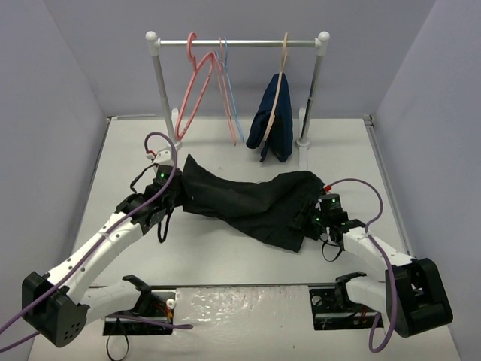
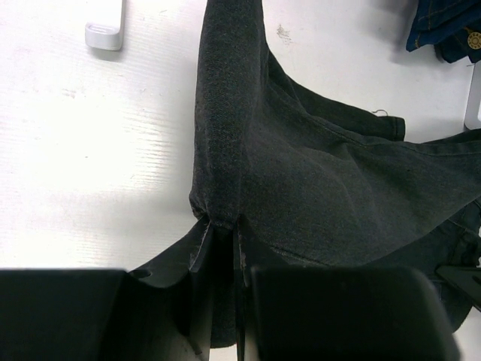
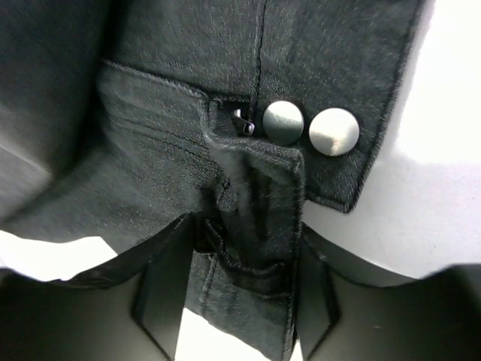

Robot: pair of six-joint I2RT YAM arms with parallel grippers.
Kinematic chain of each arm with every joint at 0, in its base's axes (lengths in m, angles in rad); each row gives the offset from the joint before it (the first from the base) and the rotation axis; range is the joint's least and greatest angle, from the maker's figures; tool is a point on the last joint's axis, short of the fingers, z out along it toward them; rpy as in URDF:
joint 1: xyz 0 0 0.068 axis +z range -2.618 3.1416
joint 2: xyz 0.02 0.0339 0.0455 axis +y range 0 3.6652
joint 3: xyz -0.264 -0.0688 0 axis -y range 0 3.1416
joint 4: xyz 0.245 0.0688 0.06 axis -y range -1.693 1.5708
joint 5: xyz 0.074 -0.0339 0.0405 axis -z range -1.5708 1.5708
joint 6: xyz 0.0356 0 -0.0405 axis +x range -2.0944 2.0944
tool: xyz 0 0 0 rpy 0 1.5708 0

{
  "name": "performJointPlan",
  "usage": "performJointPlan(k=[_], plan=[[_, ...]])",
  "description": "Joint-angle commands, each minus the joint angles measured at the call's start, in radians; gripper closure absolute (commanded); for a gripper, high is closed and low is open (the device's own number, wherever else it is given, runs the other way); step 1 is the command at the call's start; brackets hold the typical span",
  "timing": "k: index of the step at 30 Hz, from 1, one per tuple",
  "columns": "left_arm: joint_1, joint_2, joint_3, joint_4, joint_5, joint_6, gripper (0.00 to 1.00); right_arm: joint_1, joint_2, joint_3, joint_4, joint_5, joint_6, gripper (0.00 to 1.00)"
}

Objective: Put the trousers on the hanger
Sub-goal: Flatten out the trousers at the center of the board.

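Note:
The black trousers [image 1: 248, 199] lie crumpled across the middle of the table, stretched between my two grippers. My left gripper [image 1: 174, 192] is shut on their left end; in the left wrist view a bunched fold of the trousers [image 2: 301, 165] runs into the left gripper [image 2: 222, 241]. At the other end, my right gripper [image 1: 312, 214] is closing on the waistband. In the right wrist view the trousers [image 3: 165, 150] show two metal buttons [image 3: 283, 122], and a folded strip of waistband fills the right gripper [image 3: 240, 248]. The salmon-pink hanger [image 1: 197, 90] hangs on the rail at the back left, apart from both grippers.
The white rail [image 1: 240, 43] stands at the back of the table on two posts. A light-blue hanger [image 1: 229, 90] hangs beside the pink one. A tan hanger carries a navy garment [image 1: 272, 124] at the rail's right. The rail's left foot [image 2: 105, 26] shows in the left wrist view.

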Motion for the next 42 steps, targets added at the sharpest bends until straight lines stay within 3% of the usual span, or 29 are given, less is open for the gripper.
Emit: performJointPlan(k=[1, 3, 9, 13, 16, 19, 23, 26, 29, 31, 34, 39, 42], plan=[[-0.008, -0.034, 0.031, 0.021, -0.033, 0.015, 1.0, 0.011, -0.002, 0.02, -0.043, -0.03, -0.042, 0.78], [-0.009, -0.045, 0.095, -0.045, -0.07, 0.051, 1.0, 0.018, -0.019, 0.12, -0.188, 0.066, -0.11, 0.99], [-0.009, -0.05, 0.42, -0.331, -0.301, 0.294, 1.0, 0.018, 0.005, 0.66, -0.593, 0.41, -0.318, 1.0], [-0.013, -0.011, 0.682, -0.44, -0.349, 0.456, 1.0, 0.018, 0.055, 0.937, -0.704, 0.464, -0.377, 1.0], [-0.034, -0.005, 0.776, -0.464, -0.292, 0.505, 1.0, 0.017, 0.072, 1.019, -0.725, 0.469, -0.385, 1.0], [-0.068, -0.038, 0.7, -0.447, -0.22, 0.443, 0.75, 0.013, 0.06, 0.979, -0.724, 0.527, -0.383, 1.0], [-0.079, -0.127, 0.449, -0.422, -0.211, 0.257, 0.28, -0.007, 0.027, 0.833, -0.702, 0.598, -0.366, 1.0], [-0.077, -0.163, 0.3, -0.435, -0.225, 0.178, 0.13, -0.038, -0.001, 0.677, -0.677, 0.643, -0.323, 1.0], [-0.075, -0.153, 0.246, -0.462, -0.262, 0.134, 0.12, -0.07, 0.003, 0.605, -0.651, 0.646, -0.293, 0.94], [-0.058, -0.145, 0.212, -0.444, -0.247, 0.108, 0.12, -0.078, 0.014, 0.598, -0.648, 0.67, -0.274, 0.71], [-0.025, -0.127, 0.142, -0.413, -0.207, 0.066, 0.12, -0.077, 0.013, 0.642, -0.648, 0.647, -0.286, 0.51], [0.075, -0.101, 0.044, -0.336, -0.125, -0.013, 0.12, -0.049, -0.05, 0.701, -0.613, 0.523, -0.342, 0.38], [0.167, -0.086, -0.01, -0.284, -0.056, -0.039, 0.12, -0.028, -0.077, 0.668, -0.556, 0.383, -0.355, 0.37]])
